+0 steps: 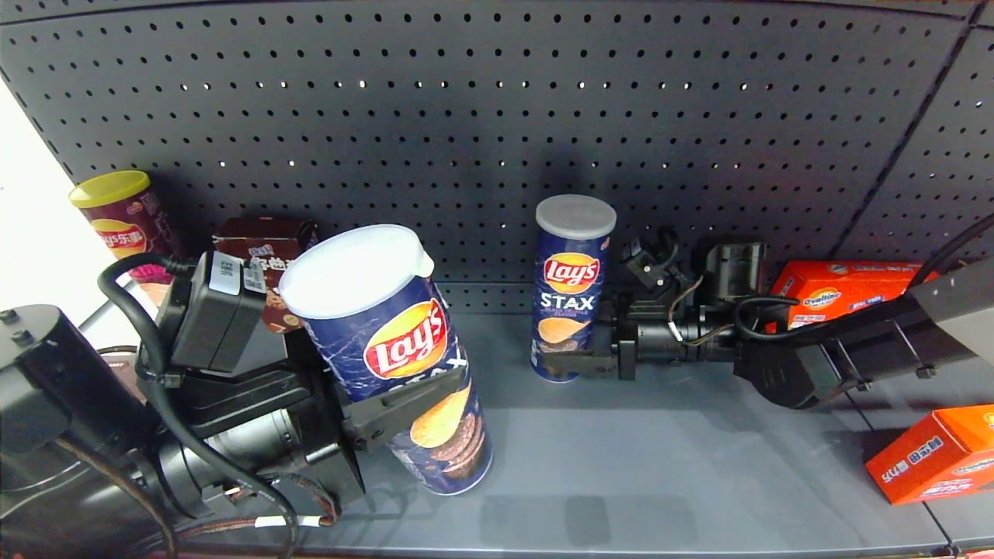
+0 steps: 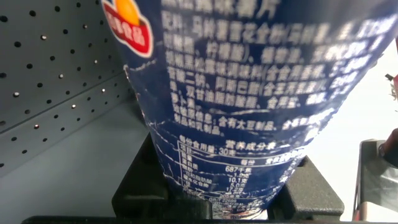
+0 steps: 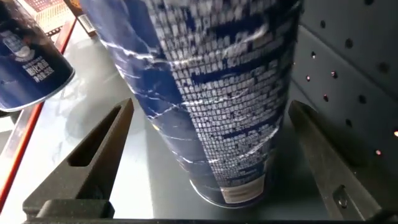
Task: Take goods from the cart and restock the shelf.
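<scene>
a: where does the upright can (image 1: pixel 573 287) stand?
b: on the shelf (image 1: pixel 660 473), close against the pegboard (image 1: pixel 497 101). the right gripper (image 1: pixel 563 353) sits round its lower part, fingers spread, a gap on each side.
a: and the left gripper (image 1: pixel 411 396)?
b: left of the upright can and nearer the shelf's front edge, pinching the tilted can (image 1: pixel 388 341) at mid-body, lid leaning away from the upright can.
a: anything else?
b: a maroon can (image 1: pixel 116 213) and a brown box (image 1: pixel 264 244) well left of the upright can, an orange box (image 1: pixel 846 289) to its right.
</scene>
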Robot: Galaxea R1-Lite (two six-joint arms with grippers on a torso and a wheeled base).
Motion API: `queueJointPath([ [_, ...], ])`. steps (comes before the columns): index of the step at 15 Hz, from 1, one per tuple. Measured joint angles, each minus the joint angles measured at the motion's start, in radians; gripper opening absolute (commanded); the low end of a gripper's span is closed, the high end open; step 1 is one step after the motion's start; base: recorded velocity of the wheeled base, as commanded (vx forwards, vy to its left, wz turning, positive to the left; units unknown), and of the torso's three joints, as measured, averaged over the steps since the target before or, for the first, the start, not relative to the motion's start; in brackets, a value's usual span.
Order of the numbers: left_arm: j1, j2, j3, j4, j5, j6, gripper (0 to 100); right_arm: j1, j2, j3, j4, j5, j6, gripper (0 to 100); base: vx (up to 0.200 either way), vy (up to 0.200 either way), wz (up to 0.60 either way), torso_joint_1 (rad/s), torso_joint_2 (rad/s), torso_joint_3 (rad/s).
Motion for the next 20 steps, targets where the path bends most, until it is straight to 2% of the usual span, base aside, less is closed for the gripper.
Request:
queueJointPath([
  [5, 0.000, 0.000, 0.000, 0.000, 0.000, 0.000, 0, 0.005, 0.024, -0.026, 0.000, 0.000, 0.000, 100, 0.000, 0.000, 0.00, 0.000, 0.00, 0.000],
  [6, 0.000, 0.000, 0.001, 0.000, 0.000, 0.000, 0, 0.007, 0.030, -0.033, -0.001, -0.001, 0.000, 0, 0.000, 0.000, 0.00, 0.000, 0.00, 0.000],
  [10, 0.005, 0.000, 0.000, -0.001, 0.000, 0.000, 0, 0.028, 0.043, -0.053, -0.004, -0.064, 0.000, 0, 0.000, 0.000, 0.00, 0.000, 0.00, 0.000],
  [14, 0.018, -0.003, 0.000, -0.002, 0.000, 0.000, 0, 0.031, 0.029, -0.034, -0.002, -0.072, 0.000, 0, 0.000, 0.000, 0.00, 0.000, 0.00, 0.000],
  [16, 0.022, -0.005, 0.000, -0.002, 0.000, 0.000, 0, 0.031, -0.011, 0.010, 0.003, -0.078, 0.000, 0, 0.000, 0.000, 0.00, 0.000, 0.00, 0.000],
  [20, 0.032, -0.007, 0.004, -0.001, -0.001, 0.000, 0, 0.050, -0.148, 0.163, -0.033, -0.157, 0.000, 0, 0.000, 0.000, 0.00, 0.000, 0.00, 0.000],
])
